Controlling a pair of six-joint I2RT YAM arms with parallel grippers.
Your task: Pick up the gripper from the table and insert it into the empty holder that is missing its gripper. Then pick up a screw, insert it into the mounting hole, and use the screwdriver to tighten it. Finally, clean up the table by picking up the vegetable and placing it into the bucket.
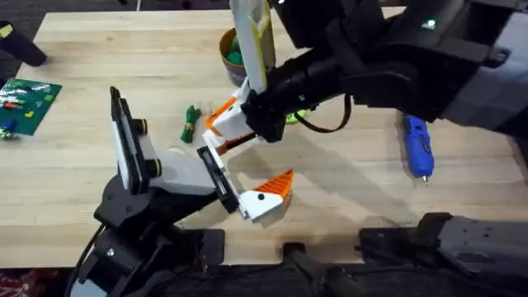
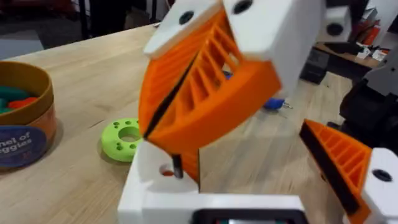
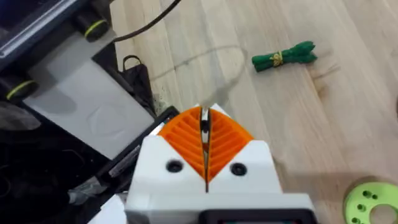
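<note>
Hovering beside the holder (image 1: 216,175), right tool (image 3: 204,140) pinched closed; left tool wide open.

Green vegetable (image 1: 190,123) flat on table (image 1: 99,74)

Both arms are built of bulky black links, and the right arm (image 1: 363,70) carries a thin black cable looping under its wrist and a small green light near two o'clock on the overhead view. The left gripper (image 2: 205,106) has white plastic fingers with round black screw heads, each tipped by an orange wedge-shaped pad (image 2: 199,93) cut with open ribs. The right gripper (image 3: 205,140) shows the same make: a white block with two black screws, one on each finger, and two ribbed orange pads (image 3: 227,137) ahead of them.
</note>
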